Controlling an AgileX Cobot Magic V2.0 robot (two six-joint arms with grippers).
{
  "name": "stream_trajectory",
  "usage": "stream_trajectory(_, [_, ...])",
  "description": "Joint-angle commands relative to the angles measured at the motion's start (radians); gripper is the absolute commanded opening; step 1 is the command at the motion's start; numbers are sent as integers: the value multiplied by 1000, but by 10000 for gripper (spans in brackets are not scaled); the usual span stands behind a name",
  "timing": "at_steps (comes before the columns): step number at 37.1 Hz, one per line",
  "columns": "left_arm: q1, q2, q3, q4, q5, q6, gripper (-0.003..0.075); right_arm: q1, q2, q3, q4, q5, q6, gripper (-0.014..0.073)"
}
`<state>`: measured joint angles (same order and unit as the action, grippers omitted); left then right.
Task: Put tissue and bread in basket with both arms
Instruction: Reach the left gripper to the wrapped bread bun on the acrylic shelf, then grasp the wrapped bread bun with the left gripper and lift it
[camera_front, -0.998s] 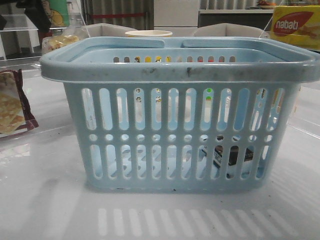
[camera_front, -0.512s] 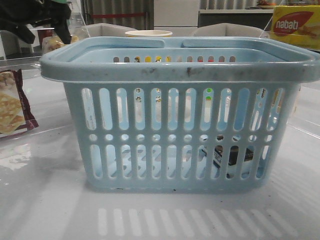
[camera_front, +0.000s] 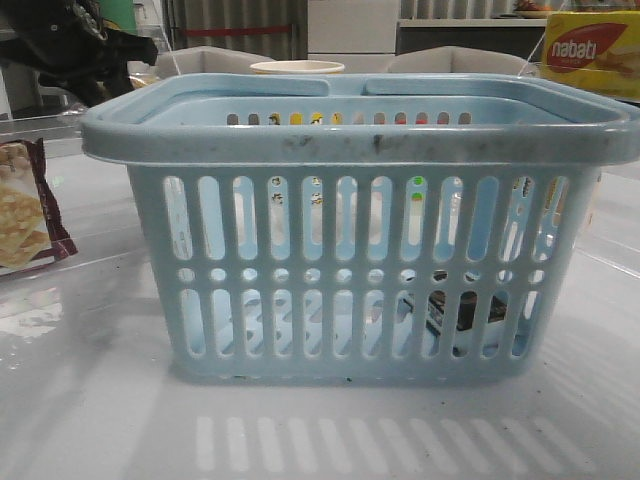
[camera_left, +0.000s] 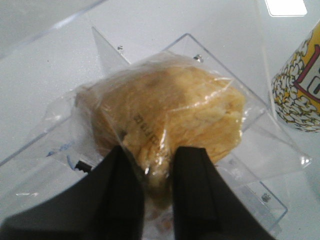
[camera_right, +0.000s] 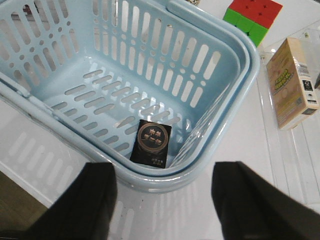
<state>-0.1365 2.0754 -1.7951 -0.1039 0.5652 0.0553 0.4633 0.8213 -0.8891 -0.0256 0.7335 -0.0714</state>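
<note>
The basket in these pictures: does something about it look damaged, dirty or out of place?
The basket stands upright and looks intact. Only its front rim carries dark scuff marks and smudges, so it looks dirty, not broken. Inside, the tissue lies flat on the floor near one corner, nothing spilled.

Baskets: 1, the light-blue basket (camera_front: 350, 265)
Tissue packs: 1, the tissue (camera_right: 151, 143), lower middle of the right wrist frame
Bread packets: 1, the bread (camera_left: 170, 122)
Cracker bags: 1 (camera_front: 25, 215)
Nabati boxes: 1 (camera_front: 592, 52)
Popcorn cups: 1 (camera_left: 300, 90)
Puzzle cubes: 1 (camera_right: 252, 16)
Tan cartons: 1 (camera_right: 292, 82)
</note>
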Motion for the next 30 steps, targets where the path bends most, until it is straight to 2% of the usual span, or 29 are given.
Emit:
stream_trajectory(1, [3, -75, -37, 5, -66, -4, 88, -1, -4, -25, -10, -65, -7, 522])
stream_trajectory(8, [1, -150, -38, -21, -43, -4, 91, -1, -4, -25, -10, -65, -7, 522])
stream_trajectory(12, [-5, -236, -39, -44, 18, -4, 91, -1, -4, -25, -10, -65, -7, 522])
stream_trajectory(16, [-43, -335, -39, -45, 126, 98, 91, -1, -4, -25, -10, -65, -7, 522])
stream_trajectory(21, [-152, -450, -10, -139, 235, 236, 91, -1, -4, -25, -10, -65, -7, 522])
stream_trajectory(25, [-265, -513, 75, -213, 205, 341, 91, -1, -4, -25, -10, -65, -7, 522])
stream_trajectory(30, [-382, -532, 169, -218, 172, 343, 91, -1, -4, -25, -10, -65, -7, 522])
